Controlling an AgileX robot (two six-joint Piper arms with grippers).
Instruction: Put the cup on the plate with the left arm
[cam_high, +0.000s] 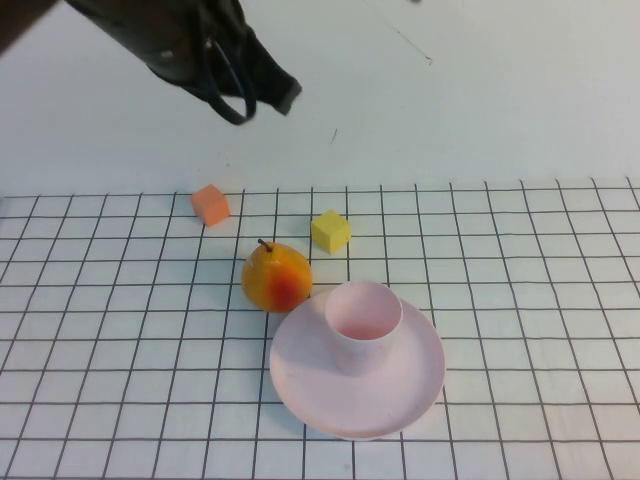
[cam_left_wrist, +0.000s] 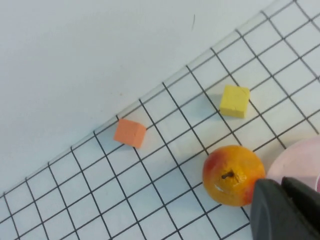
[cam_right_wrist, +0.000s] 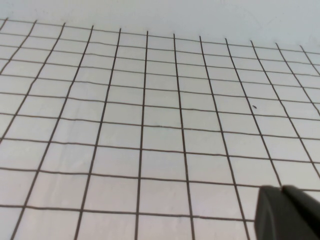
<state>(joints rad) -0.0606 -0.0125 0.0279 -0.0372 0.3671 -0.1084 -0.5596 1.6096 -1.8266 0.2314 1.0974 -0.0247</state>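
You have the cup (cam_high: 363, 323) standing upright on the plate (cam_high: 415, 395), set near the plate's middle, with its open mouth facing up. The plate lies flat on the gridded worktop (cam_high: 540, 300), near the front middle of the high view.

Just beside the plate's far left rim you will see a pear (cam_high: 276, 278), yellow with a red blush and its stem pointing up; in the high view it looks to touch or nearly touch the rim, and I cannot tell which. Beyond the pear sits a yellow cube (cam_high: 331, 231), and further to the left an orange cube (cam_high: 211, 204), right at the far edge of the grid. The two cubes are apart from each other and from the pear.

Your left gripper (cam_high: 262, 92) hangs high above the plain far part of the worktop, up and to the left, well apart from the cup and holding nothing. In the left wrist view its dark tip (cam_left_wrist: 287, 210) shows over the pear and the plate's edge; the fingers look close together, but I cannot tell for sure whether they are shut.

Your right gripper (cam_right_wrist: 287, 212) shows only as a dark tip in the right wrist view, over bare grid, and it is shut.
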